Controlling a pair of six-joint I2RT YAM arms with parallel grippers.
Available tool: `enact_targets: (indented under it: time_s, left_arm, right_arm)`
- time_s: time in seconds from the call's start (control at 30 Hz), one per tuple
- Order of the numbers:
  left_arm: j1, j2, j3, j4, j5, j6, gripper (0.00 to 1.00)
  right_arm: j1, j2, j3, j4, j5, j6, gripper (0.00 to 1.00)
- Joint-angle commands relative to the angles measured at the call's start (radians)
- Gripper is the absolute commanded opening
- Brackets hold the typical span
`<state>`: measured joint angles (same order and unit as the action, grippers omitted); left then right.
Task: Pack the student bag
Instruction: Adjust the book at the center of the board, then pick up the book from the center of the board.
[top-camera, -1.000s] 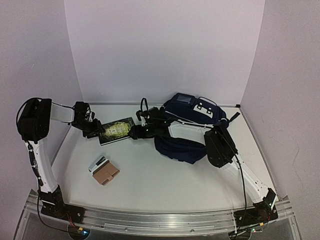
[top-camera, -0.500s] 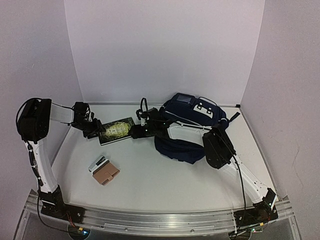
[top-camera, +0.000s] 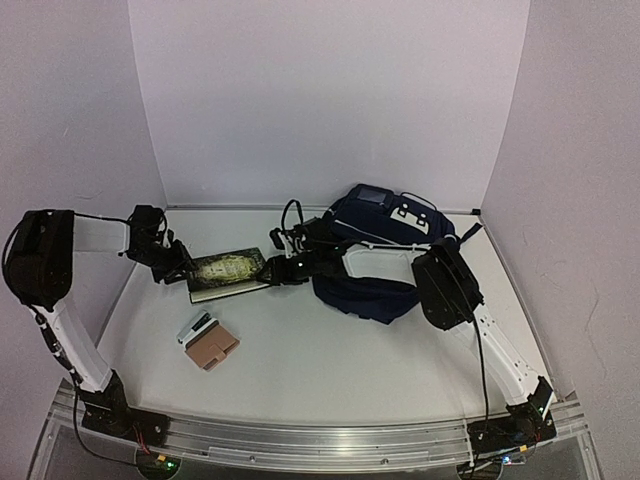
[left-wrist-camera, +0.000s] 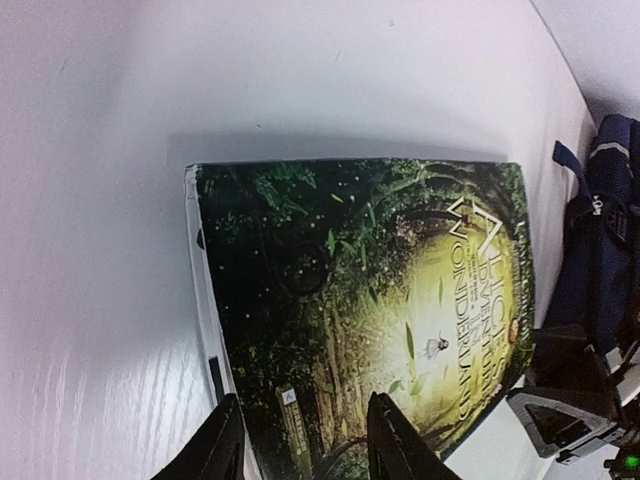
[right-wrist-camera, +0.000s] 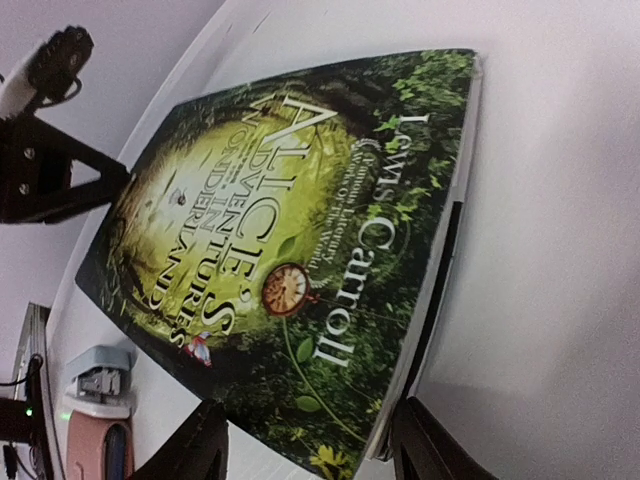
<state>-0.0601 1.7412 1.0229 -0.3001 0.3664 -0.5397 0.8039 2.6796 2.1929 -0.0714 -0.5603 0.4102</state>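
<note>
The student bag (top-camera: 385, 250), dark navy with white piping, lies at the back right of the table; its edge shows in the left wrist view (left-wrist-camera: 600, 250). A green-covered book (top-camera: 228, 272) lies left of it, between my two grippers. My left gripper (top-camera: 178, 264) is at the book's left end, open, its fingertips (left-wrist-camera: 230, 420) spread over the cover (left-wrist-camera: 380, 300). My right gripper (top-camera: 272, 272) is at the book's right end, open, its fingers (right-wrist-camera: 415, 440) straddling the cover's near edge (right-wrist-camera: 300, 260). I cannot tell whether either gripper touches the book.
A white and grey small item (top-camera: 195, 327) and a tan pouch (top-camera: 212, 348) lie front left, also in the right wrist view (right-wrist-camera: 95, 385). White walls close the table at the back and sides.
The book has slid left and a little nearer, turning slightly. My left gripper drew back to the left and my right gripper moved slightly nearer, still beside the bag.
</note>
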Motion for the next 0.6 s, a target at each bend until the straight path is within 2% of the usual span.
enact_targets:
  time_s: [0.0, 0.47, 0.53, 0.57]
  left_arm:
    - [-0.040, -0.138, 0.021, -0.044, 0.082, -0.020, 0.42]
    - [-0.079, -0.328, -0.216, -0.067, 0.074, -0.089, 0.41]
    - [-0.079, -0.353, -0.242, -0.083, 0.048, -0.097, 0.46]
    - [-0.080, -0.365, -0.252, -0.096, 0.029, -0.098, 0.53]
  right_arm:
    - [0.060, -0.175, -0.070, 0.064, -0.128, 0.020, 0.54]
    - [0.119, -0.337, -0.359, 0.064, -0.137, 0.027, 0.52]
    - [0.127, -0.341, -0.386, 0.064, -0.129, 0.012, 0.52]
    - [0.129, -0.340, -0.398, 0.064, -0.122, 0.007, 0.53]
